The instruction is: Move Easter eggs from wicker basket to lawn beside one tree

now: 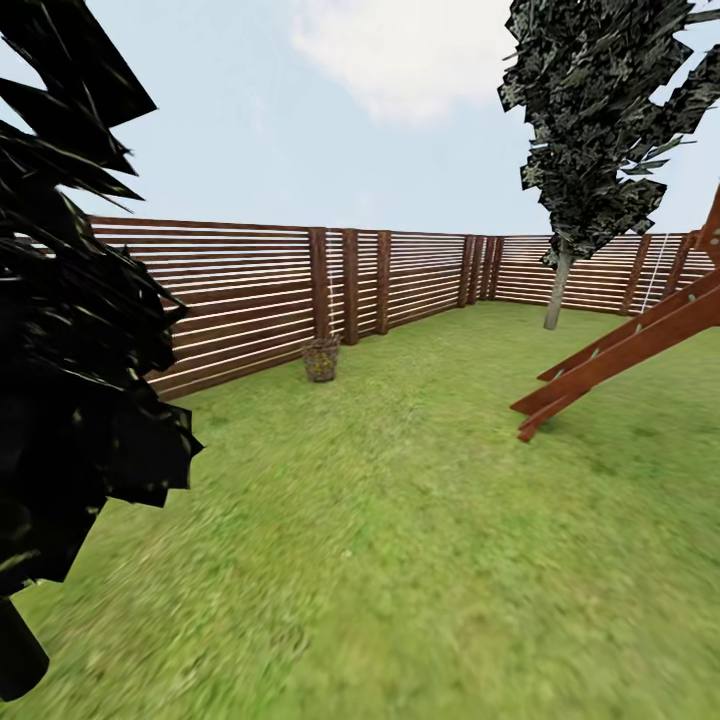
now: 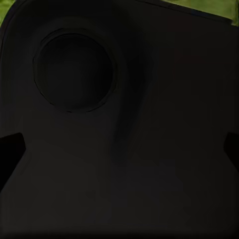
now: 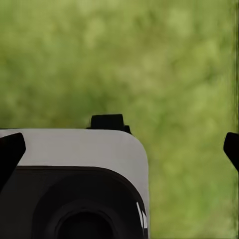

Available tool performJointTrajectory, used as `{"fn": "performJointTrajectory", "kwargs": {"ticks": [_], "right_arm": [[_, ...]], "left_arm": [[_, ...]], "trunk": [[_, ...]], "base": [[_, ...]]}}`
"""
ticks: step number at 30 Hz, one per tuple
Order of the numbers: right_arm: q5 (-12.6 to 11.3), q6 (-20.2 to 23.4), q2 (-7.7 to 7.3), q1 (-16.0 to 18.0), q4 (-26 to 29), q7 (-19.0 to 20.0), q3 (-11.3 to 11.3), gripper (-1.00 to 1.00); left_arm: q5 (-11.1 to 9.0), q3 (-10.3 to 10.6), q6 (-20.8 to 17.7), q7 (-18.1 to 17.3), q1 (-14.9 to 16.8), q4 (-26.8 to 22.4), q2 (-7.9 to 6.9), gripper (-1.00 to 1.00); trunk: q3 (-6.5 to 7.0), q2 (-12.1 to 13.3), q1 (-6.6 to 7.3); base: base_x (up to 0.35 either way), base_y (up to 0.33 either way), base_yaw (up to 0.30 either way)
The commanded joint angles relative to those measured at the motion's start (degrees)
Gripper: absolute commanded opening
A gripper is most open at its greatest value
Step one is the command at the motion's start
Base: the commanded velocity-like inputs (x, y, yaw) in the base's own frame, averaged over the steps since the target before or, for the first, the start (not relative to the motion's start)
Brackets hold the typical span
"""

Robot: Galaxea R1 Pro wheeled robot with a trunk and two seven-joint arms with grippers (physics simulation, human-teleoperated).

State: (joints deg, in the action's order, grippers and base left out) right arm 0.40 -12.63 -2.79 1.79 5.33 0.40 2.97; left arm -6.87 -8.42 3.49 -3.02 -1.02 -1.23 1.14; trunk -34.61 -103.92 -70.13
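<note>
Both hands' dark fingertips [image 3: 11, 152] spread wide, holding nothing.

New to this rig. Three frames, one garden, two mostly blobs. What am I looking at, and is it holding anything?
It's a simulated wheeled robot with two arms, driven remotely by a person.

The big picture comes from the head camera. It looks across the lawn toward a slatted fence. The wicker basket stands on the grass by the fence, with something yellow inside, too small to make out. A tree with a pale trunk grows at the far right; a black one is close at the left, and a reddish wooden frame leans in at the right.

The other two are wrist cameras. The left one faces a dark robot part up close. The right one looks down at blurred grass past the robot's body; dark finger tips show at its edges, spread wide, with nothing between them.
</note>
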Motion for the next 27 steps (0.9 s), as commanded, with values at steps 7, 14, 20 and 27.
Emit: {"fn": "performJointTrajectory", "kwargs": {"ticks": [7,14,20,27], "right_arm": [[0.04,-0.2,0.04,0.06,-0.07,0.04,0.28,1.0],[0.04,-0.19,0.03,0.06,-0.07,0.04,0.28,1.0],[0.04,-0.2,0.02,0.04,-0.06,0.04,0.28,1.0],[0.04,-0.2,0.04,0.04,-0.06,0.04,0.28,1.0]], "left_arm": [[-0.6,-0.19,0.03,-0.24,-0.03,-0.09,0.0,1.0],[-0.6,-0.19,0.03,-0.27,-0.03,-0.09,0.0,1.0],[-0.6,-0.19,0.03,-0.31,-0.03,-0.09,0.0,1.0],[-0.6,-0.19,0.03,-0.32,-0.03,-0.09,0.0,1.0]], "trunk": [[-0.05,-0.02,-0.02],[-0.05,-0.02,-0.02],[-0.05,-0.02,-0.02],[-0.05,-0.02,-0.02]], "base": [[0.251,-0.213,0.0],[0.251,-0.213,0.0],[0.251,-0.213,0.0],[0.251,-0.213,0.011]]}}
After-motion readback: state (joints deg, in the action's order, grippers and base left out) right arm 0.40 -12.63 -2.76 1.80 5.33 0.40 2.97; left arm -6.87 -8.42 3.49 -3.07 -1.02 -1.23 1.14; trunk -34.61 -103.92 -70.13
